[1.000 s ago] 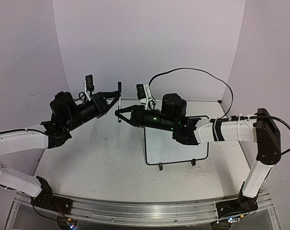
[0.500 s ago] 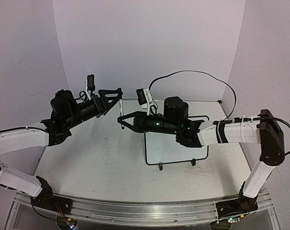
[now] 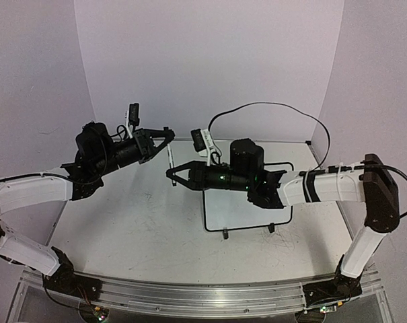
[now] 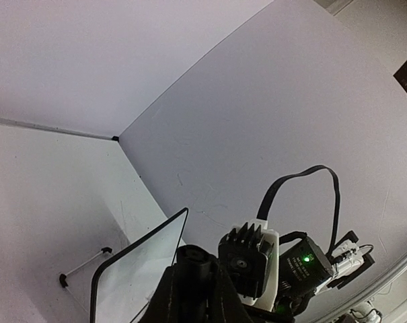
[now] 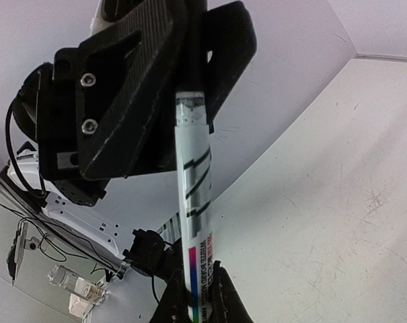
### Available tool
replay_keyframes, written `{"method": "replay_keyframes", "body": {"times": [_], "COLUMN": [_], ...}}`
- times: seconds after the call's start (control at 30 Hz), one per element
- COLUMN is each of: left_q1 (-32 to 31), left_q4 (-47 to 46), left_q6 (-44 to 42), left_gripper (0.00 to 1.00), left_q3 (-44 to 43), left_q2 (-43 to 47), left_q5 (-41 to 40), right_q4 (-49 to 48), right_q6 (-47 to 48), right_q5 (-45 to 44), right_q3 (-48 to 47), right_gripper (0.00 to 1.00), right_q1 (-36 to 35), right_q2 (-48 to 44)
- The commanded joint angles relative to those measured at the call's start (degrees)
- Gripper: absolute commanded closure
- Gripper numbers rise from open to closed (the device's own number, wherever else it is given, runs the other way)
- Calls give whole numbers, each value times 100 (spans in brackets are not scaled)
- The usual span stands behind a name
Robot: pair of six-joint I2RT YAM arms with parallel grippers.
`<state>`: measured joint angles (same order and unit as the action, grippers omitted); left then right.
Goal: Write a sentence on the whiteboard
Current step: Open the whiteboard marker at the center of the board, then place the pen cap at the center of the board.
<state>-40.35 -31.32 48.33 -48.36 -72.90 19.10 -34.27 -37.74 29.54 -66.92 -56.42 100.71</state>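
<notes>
Fingers (image 5: 126, 91) of my left gripper (image 3: 169, 134) clamp the marker (image 5: 193, 175) by its top, my right gripper (image 3: 171, 176) pinches its barrel, just left of the whiteboard (image 3: 247, 210); nothing looks written yet.

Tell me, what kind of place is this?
Probably a robotics lab bench: a left arm and right arm bolted to a metal rail, plain white backdrop walls, and a small whiteboard on the scuffed table.

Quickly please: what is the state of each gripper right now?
The left gripper: closed on the black cap end of the marker.
The right gripper: closed on the marker's white barrel.
</notes>
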Motion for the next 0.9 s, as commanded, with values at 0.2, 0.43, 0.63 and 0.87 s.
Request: {"method": "replay_keyframes", "body": {"times": [0.2,0.43,0.63,0.87], "left_q1": [832,1030,953,-39], "left_q4": [295,1453,3787,4502], "left_q6": [-16,-494,-1218,-1242], "left_gripper": [100,100,100,99], "left_q3": [40,50,-123,117], "left_q2": [368,-3,-1110,-1743], "left_q5": [-92,-392,-1125,-2859], "right_q4": [-81,320,1491,1812], "right_q6": [-48,2,694,1072], "right_q5": [-32,-741,-1849,-2274], "right_q3": [904,1258,945,751], "right_gripper": [100,100,100,100], "right_q1": [-329,-445,-445,-440], "right_q2": [-314,-523,-964,-1138]}}
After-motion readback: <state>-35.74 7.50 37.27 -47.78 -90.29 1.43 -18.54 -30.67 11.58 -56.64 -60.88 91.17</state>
